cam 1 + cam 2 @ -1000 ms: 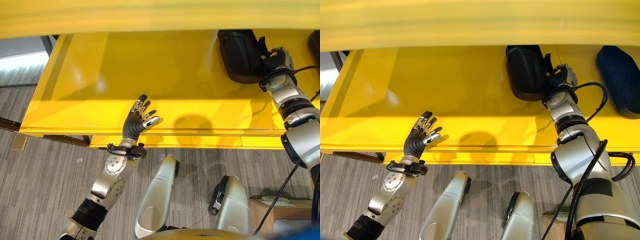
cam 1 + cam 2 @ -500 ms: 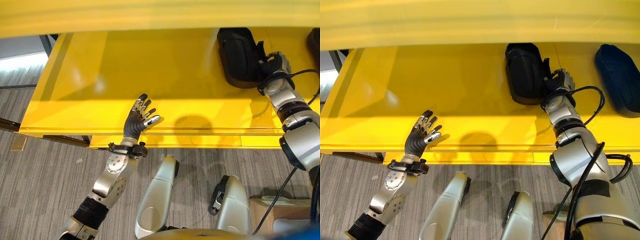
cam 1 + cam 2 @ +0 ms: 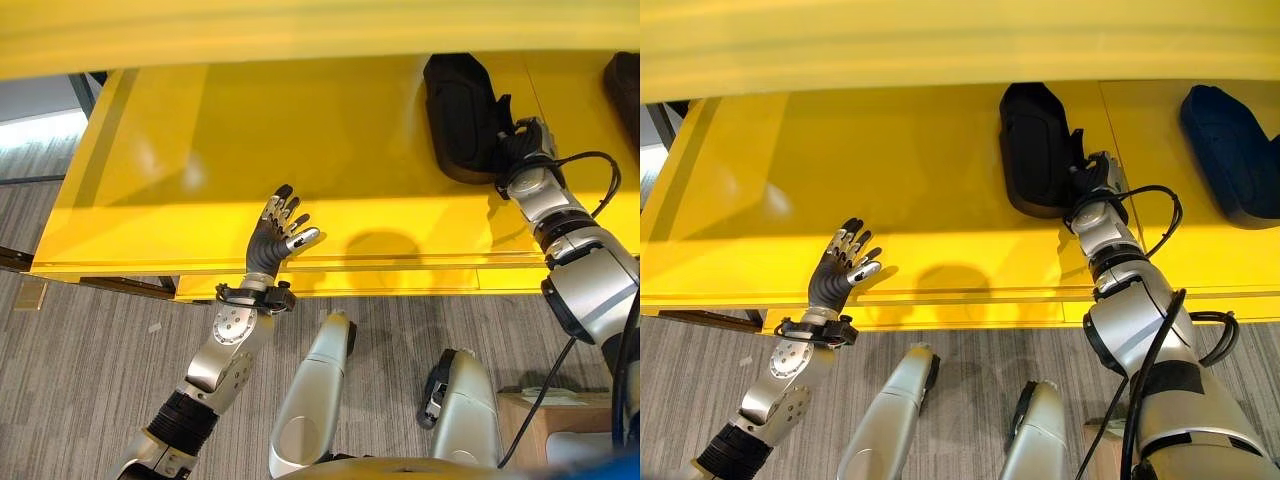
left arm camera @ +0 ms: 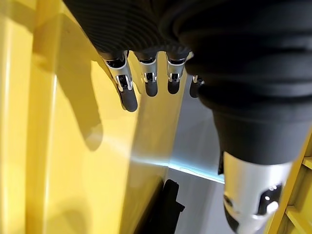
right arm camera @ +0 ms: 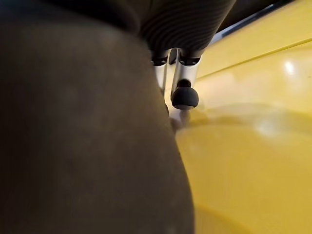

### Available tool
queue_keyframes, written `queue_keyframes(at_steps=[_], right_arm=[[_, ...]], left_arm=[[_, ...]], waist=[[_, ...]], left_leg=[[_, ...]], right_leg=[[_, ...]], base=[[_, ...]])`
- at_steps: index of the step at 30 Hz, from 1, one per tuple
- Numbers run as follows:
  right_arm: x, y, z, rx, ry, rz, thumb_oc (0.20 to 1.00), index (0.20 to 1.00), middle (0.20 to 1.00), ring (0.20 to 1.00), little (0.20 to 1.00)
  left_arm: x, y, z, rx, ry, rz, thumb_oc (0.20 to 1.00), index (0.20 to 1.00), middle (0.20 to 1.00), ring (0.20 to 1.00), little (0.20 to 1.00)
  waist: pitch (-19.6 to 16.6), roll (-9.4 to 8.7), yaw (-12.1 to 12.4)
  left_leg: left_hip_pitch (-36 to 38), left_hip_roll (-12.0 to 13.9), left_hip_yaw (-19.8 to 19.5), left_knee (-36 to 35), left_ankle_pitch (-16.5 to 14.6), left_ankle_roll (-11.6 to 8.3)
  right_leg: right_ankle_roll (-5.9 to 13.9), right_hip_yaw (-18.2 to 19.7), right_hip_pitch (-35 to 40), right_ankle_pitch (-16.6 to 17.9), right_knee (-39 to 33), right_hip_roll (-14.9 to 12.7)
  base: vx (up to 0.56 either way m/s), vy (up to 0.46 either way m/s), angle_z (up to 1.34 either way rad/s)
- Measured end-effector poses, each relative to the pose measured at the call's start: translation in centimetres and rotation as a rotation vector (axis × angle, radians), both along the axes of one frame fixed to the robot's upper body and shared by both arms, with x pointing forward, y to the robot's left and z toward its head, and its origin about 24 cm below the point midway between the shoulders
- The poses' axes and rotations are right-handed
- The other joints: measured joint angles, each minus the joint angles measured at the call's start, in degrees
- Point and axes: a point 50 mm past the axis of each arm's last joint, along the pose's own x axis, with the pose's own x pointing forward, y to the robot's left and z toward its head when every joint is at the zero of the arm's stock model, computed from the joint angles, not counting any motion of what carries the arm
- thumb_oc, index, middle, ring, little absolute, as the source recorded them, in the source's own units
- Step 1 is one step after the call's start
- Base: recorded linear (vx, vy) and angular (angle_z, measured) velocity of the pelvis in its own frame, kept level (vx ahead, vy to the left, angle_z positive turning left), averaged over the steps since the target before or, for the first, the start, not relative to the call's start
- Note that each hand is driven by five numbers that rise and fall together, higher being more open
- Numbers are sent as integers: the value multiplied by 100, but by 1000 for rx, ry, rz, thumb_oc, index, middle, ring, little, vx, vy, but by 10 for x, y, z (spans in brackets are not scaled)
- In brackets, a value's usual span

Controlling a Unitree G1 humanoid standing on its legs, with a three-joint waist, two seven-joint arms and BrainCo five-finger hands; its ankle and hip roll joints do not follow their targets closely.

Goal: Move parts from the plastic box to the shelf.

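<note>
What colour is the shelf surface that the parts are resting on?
Glossy bright yellow shelf, seen best in the right eye view, with two dark parts on it.

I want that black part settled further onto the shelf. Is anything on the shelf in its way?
Nothing visible. The black part lies on the yellow shelf with the right hand at its near right side. The shelf around it is bare; a second dark part lies well off to the right.
</note>
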Motion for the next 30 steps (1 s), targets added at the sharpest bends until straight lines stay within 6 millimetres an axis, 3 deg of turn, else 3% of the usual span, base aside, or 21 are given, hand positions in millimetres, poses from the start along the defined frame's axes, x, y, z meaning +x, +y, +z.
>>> queue_keyframes(at_steps=[8, 9, 10, 30], right_arm=[[-1, -2, -6, 1, 18, -6, 200, 200, 200, 200, 200], [-1, -2, -6, 1, 18, -7, 467, 467, 467, 467, 467], [-2, -2, -6, 1, 17, -7, 1000, 1000, 1000, 1000, 1000], [1, 4, 7, -14, -43, 17, 1000, 1000, 1000, 1000, 1000]], left_arm=[[-1, -1, -2, -1, 9, 0, 1000, 1000, 1000, 1000, 1000], [-1, -1, -2, -1, 9, 0, 1000, 1000, 1000, 1000, 1000], [-1, -1, -2, -1, 9, 0, 1000, 1000, 1000, 1000, 1000], [-1, 1, 1, -12, -19, 11, 1000, 1000, 1000, 1000, 1000]], waist=[[-69, 3, -3], [-69, 3, 0], [-69, 3, 2], [-69, -2, -57]], left_leg=[[-15, -12, -10, 22, -4, 9], [-15, -12, -9, 23, -5, 9], [-17, -13, -11, 23, -5, 9], [-177, -9, -29, 19, 56, 15]], right_leg=[[11, 2, -2, 0, -2, 0], [11, 2, -2, 0, -1, 0], [11, 2, -3, 0, 0, 0], [59, -23, -137, 91, -35, 11]], base=[[9, -1, 0], [0, 0, 0], [0, 0, 0], [-14, 1, 0]])
